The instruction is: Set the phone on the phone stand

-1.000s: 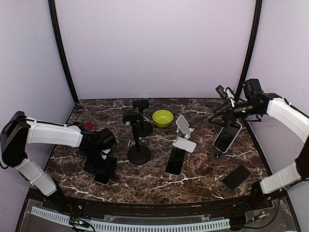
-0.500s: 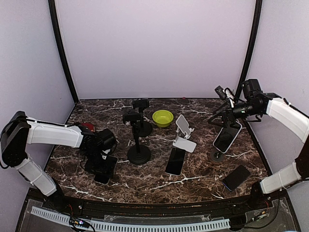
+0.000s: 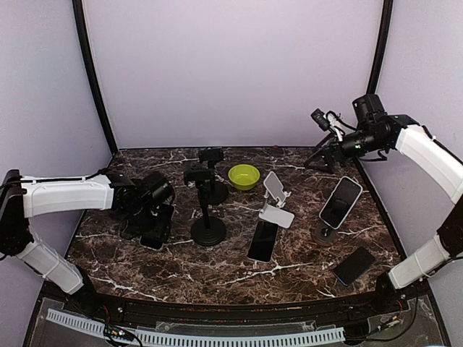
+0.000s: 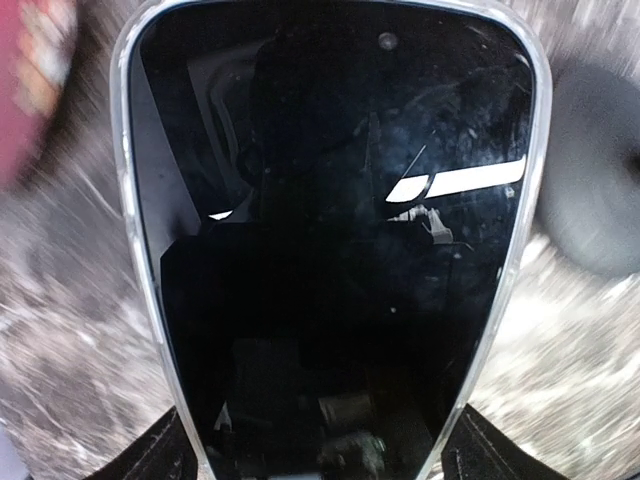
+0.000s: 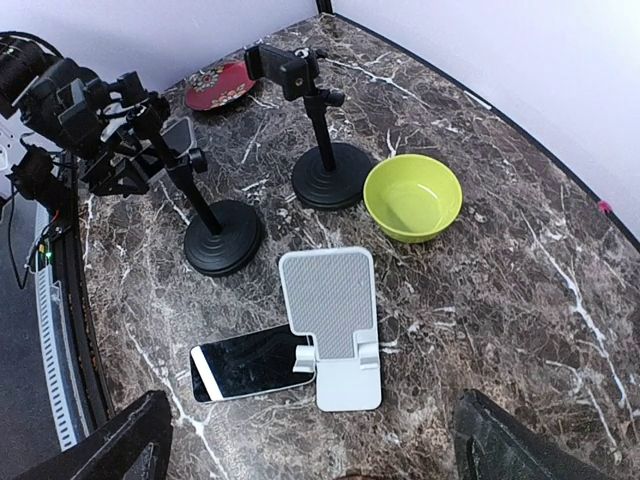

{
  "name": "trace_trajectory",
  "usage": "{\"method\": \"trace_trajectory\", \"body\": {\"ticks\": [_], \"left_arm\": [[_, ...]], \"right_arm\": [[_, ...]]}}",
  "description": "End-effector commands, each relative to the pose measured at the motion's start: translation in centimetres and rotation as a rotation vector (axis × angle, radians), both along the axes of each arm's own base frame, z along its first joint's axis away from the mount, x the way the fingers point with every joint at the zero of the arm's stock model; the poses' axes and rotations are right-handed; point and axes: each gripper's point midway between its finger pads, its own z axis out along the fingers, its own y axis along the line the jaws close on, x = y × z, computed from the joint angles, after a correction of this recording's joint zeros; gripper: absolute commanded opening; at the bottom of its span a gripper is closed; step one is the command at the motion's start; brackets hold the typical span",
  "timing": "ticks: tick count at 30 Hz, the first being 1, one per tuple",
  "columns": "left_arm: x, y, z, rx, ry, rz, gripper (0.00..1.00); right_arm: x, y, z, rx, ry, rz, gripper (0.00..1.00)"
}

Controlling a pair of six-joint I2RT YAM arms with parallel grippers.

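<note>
A black-screened phone (image 4: pixel 330 200) in a clear case fills the left wrist view. My left gripper (image 4: pixel 325 462) is shut on its lower end, one finger at each side edge. From above, that gripper (image 3: pixel 150 220) holds the phone (image 3: pixel 152 241) just above the table's left side. A white folding phone stand (image 3: pixel 275 199) stands at the centre with a second phone (image 3: pixel 262 241) flat beside it. My right gripper (image 3: pixel 323 150) hangs open and empty, high at the back right. Its own view looks down on the white stand (image 5: pixel 335 320).
Two black pole stands (image 3: pixel 208 217) (image 3: pixel 212 177) stand left of centre, with a green bowl (image 3: pixel 244 176) behind them. A red plate (image 3: pixel 131 189) lies far left. One phone rests on a round stand (image 3: pixel 340 203) at right. Another phone (image 3: pixel 353 265) lies near the front right.
My left gripper has closed on the phone and carried it up and away from the front edge. The right arm has risen and drawn back from the phone on the round stand.
</note>
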Motion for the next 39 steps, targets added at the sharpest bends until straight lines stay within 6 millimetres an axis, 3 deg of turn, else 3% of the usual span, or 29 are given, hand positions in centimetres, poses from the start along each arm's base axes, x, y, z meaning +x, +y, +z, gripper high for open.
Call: {"method": "trace_trajectory", "body": {"ticks": [1, 8, 12, 14, 23, 28, 33, 39], "left_arm": [[3.8, 1.0, 7.4, 0.016, -0.266, 0.072, 0.00], [8.0, 1.5, 17.6, 0.049, -0.580, 0.061, 0.00], [10.1, 1.1, 22.5, 0.088, -0.729, 0.011, 0.00], [11.2, 0.2, 25.0, 0.085, -0.803, -0.036, 0.00], [15.1, -4.4, 35.0, 0.074, -1.102, -0.213, 0.00], [16.5, -8.4, 37.7, 0.032, -1.189, -0.309, 0.00], [16.9, -14.4, 38.2, 0.081, -1.247, -0.451, 0.00], [16.7, -19.0, 38.8, 0.177, -1.301, -0.529, 0.00]], "right_arm": [[0.7, 1.8, 1.8, -0.008, -0.020, 0.022, 0.98], [3.9, 4.2, 6.0, 0.097, -0.073, 0.009, 0.97], [4.8, 5.1, 8.8, 0.175, -0.101, 0.003, 0.95], [5.6, 5.7, 8.7, 0.192, -0.089, 0.012, 0.95], [6.5, 7.7, 11.8, 0.325, -0.091, 0.051, 0.91], [6.7, 9.1, 13.0, 0.361, -0.081, 0.080, 0.90], [6.7, 10.5, 15.3, 0.414, -0.087, 0.106, 0.88], [5.9, 12.0, 16.6, 0.461, -0.071, 0.140, 0.87]]}}
